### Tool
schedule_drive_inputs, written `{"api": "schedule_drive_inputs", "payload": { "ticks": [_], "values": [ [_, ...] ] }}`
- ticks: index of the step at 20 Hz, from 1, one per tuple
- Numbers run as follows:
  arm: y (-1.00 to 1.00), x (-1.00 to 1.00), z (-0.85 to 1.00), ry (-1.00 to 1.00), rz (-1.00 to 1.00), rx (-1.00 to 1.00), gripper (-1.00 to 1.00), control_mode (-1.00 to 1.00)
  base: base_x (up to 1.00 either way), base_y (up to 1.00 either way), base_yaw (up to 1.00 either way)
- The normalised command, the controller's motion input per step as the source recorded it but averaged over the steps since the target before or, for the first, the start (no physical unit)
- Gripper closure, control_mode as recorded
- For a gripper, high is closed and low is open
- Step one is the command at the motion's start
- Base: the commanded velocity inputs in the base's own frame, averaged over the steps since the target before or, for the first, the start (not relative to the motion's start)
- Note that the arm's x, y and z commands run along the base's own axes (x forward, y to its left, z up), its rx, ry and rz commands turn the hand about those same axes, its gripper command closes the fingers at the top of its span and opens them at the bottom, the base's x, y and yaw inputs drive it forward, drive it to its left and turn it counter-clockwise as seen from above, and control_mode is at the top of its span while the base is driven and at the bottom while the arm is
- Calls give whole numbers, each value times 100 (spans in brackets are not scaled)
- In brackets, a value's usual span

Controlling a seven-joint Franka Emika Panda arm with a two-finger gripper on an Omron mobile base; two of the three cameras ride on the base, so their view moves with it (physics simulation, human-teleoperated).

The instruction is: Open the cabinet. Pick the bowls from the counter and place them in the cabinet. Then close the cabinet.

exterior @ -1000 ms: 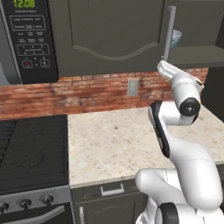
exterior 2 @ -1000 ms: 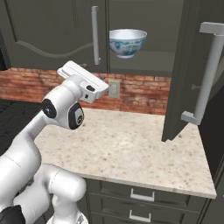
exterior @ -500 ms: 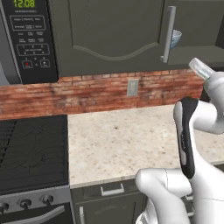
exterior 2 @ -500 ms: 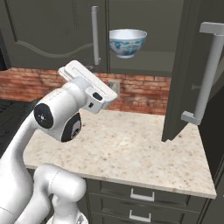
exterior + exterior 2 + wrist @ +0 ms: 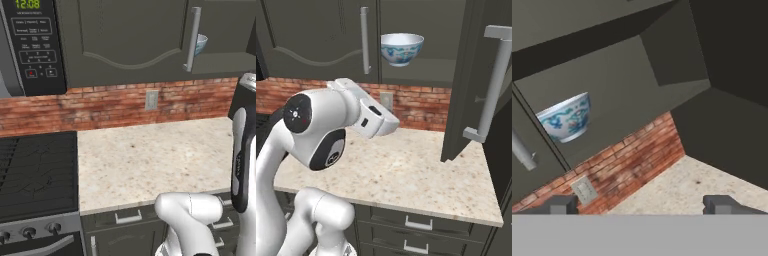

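Left base view: counter lies flat and beige between the black stovetop and the white arm; the cabinet hangs above the brick wall, its closed door's bar handle upright, and a sliver of the white bowl peeks past that handle on the shelf.
Microwave: to the left of the cabinet, no part of the job.
Right base view: the white bowl stands upright, mouth up, on the shelf of the open compartment, well above the counter; the right-hand door is swung out toward the camera, its long grey handle vertical.
Brown bowl: cannot be told from these pictures where it is.
Hand view: the tool has its two dark tips spread wide with nothing between them; it looks up at the white bowl and the shelf's underside, with the wall outlet on the brick below.
Handling, bowl: judged light, rigid, glazed and so slippery and chippable; best pinched across the rim wall.
Handling, door: judged stiff and hinged on a vertical axis; best pushed or pulled at the bar handle, whose long axis runs up and down.
Stage: door open, one bowl shelved; closing looks likely.
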Motion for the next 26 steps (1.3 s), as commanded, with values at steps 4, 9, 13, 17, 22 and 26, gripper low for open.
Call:
{"api": "schedule_drive_inputs", "payload": {
  "ticks": [4, 9, 13, 17, 22, 26],
  "values": [
    [-1, -11, -13, 2, 0, -1, -100, -100, 0, 0, 0],
    [-40, -59, -35, 4, 1, -1, -100, -100, 0, 0, 0],
    [-56, -64, -34, -2, 6, -3, -100, -100, 0, 0, 0],
    [-56, -18, -7, -13, 14, -1, -100, -100, 0, 0, 0],
    [-54, -13, 0, -6, 16, 0, -100, -100, 0, 0, 0],
    [-53, -28, 2, 0, 8, 0, -100, -100, 0, 0, 0]
  ]
}}
